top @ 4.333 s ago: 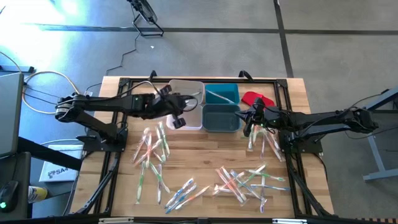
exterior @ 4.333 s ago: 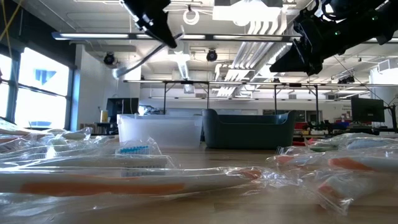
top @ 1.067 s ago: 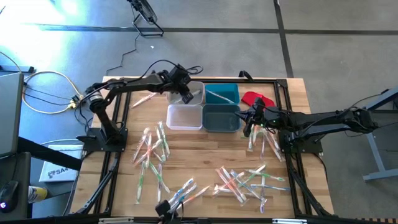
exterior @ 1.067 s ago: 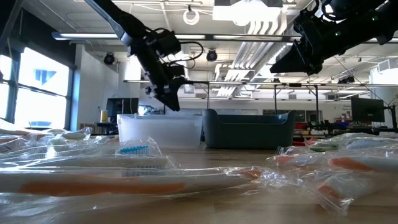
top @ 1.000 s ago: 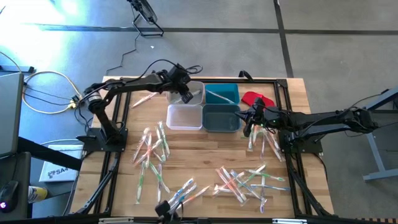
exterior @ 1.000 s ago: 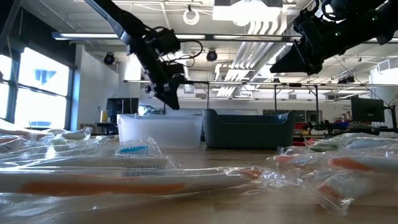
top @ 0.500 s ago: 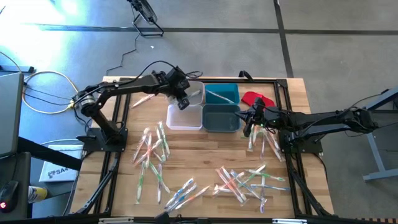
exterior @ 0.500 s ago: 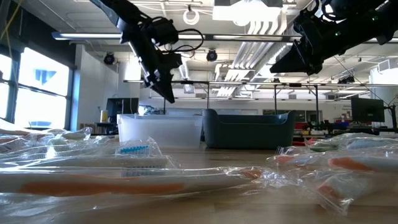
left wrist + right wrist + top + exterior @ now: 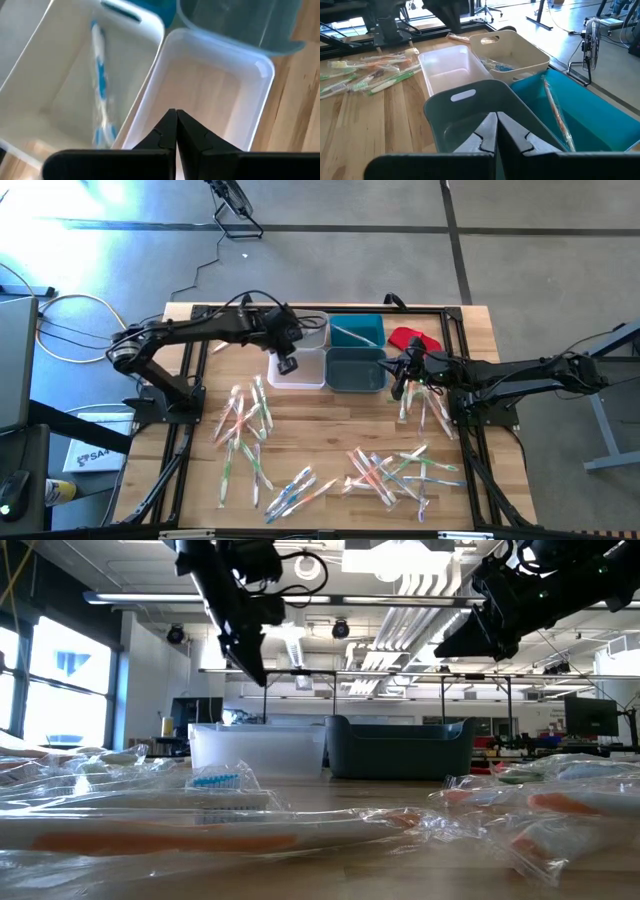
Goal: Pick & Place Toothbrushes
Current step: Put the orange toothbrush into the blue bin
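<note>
Many wrapped toothbrushes lie flat on the wooden table in loose heaps (image 9: 243,420) (image 9: 392,470). A blue one (image 9: 100,97) lies in the far white bin (image 9: 312,328), and an orange one (image 9: 555,116) in the teal bin (image 9: 357,332). My left gripper (image 9: 287,362) (image 9: 176,125) hangs shut and empty above the near white bin (image 9: 297,372). My right gripper (image 9: 400,387) (image 9: 496,125) is shut, holds nothing, and hovers beside the grey bin (image 9: 356,370).
A red cloth-like piece (image 9: 413,338) lies at the far right, behind my right gripper. One stray toothbrush (image 9: 228,341) lies left of the bins. A dark metal frame (image 9: 190,420) runs around the table. Bare wood shows in the middle, near the bins.
My left gripper has drawn back from over the far white bin toward the table's near edge and a little leftward, rising as it went; it now hangs over the near white bin. The blue toothbrush stays in the far white bin.
</note>
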`<state>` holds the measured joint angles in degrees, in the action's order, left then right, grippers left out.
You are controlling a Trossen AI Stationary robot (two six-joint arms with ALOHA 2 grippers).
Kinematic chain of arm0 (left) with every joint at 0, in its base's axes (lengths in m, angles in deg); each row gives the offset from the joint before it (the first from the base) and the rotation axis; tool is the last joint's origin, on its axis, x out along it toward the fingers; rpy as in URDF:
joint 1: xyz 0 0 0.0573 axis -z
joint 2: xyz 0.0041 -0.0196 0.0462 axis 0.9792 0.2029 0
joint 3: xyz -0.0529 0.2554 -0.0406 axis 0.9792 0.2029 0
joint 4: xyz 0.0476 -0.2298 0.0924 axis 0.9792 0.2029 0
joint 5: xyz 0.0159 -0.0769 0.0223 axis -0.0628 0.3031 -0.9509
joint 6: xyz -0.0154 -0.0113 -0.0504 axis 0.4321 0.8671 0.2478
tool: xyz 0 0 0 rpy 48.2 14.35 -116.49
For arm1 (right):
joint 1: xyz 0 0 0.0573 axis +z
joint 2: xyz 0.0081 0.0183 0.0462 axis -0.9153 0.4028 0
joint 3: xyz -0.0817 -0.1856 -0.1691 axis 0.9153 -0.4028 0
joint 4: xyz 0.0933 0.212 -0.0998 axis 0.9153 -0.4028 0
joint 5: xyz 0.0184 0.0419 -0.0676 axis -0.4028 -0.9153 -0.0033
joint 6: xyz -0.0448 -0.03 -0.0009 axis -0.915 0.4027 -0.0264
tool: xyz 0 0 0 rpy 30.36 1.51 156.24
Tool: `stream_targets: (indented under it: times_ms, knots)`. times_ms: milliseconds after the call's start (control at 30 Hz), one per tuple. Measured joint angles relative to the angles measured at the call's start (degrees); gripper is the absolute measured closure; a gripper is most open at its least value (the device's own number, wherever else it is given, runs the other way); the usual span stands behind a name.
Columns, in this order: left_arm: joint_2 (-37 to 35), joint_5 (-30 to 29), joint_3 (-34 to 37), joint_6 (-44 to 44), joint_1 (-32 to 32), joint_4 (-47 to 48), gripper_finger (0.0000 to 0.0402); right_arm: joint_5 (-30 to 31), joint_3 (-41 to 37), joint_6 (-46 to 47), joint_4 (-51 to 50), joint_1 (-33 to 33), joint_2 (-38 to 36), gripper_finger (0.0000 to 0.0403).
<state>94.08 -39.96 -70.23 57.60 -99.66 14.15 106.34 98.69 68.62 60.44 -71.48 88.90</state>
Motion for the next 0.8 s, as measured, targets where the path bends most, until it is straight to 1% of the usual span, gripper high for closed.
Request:
stream_targets:
  times_ms: [133,367,567,800]
  knots:
    - [-2.4,-1.5,0.0,2.3,0.04,4.04,0.0401,0.0,0.0,0.0,-0.57,0.0,0.0,0.04]
    - [-6.52,-1.9,-0.04,4.95,0.9,8.29,0.0401,0.0,0.0,0.0,-0.74,0.0,0.0,0.04]
    - [-8.54,-2.64,-0.04,6.62,0.76,12.46,0.0401,0.0,0.0,0.0,-0.82,0.0,0.0,0.04]
    - [-8.41,-11.86,-0.04,6.48,0.7,15.01,0.0401,0.0,0.0,0.0,-0.77,0.0,0.0,0.04]
